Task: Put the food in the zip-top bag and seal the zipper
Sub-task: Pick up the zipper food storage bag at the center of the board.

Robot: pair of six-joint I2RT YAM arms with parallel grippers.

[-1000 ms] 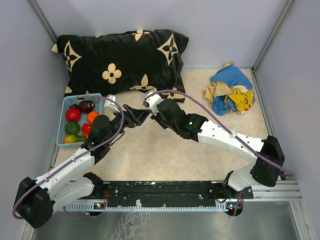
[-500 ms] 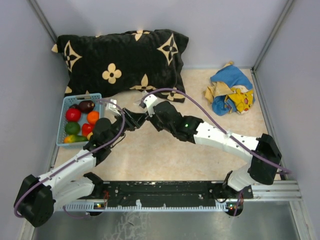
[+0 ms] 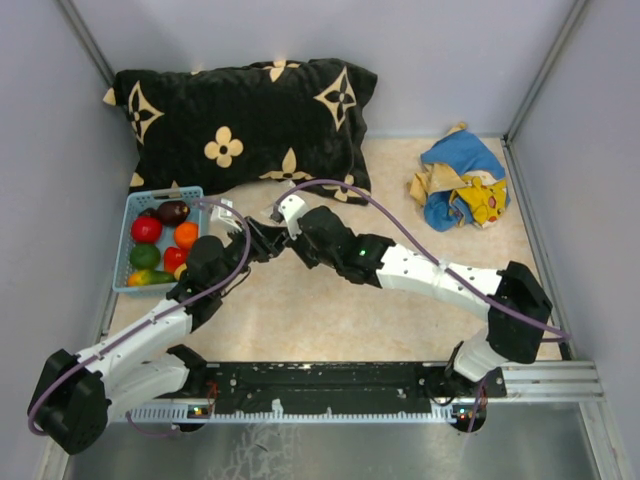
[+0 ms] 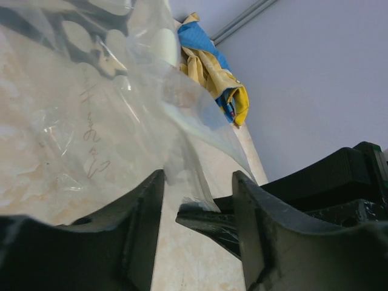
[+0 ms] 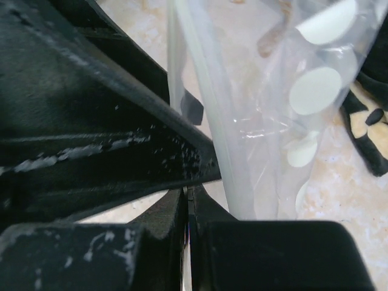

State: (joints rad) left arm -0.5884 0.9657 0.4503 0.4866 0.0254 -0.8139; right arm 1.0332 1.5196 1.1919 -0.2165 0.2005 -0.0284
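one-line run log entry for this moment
left gripper open astride zip-top bag | right gripper shut on bag | food in basket

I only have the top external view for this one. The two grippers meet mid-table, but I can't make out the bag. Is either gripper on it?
Observer: The left wrist view shows the zip-top bag film hanging between the fingers of the left gripper, which stand apart, not clamped.
Reviewer: And the right one?
Observer: In the right wrist view, the right gripper has its fingers pressed together with the bag rising from them, so it seems to be the one holding it.
Reviewer: Anything inside?
Observer: Nothing visible. The pattern of the pillow shows straight through the clear film.
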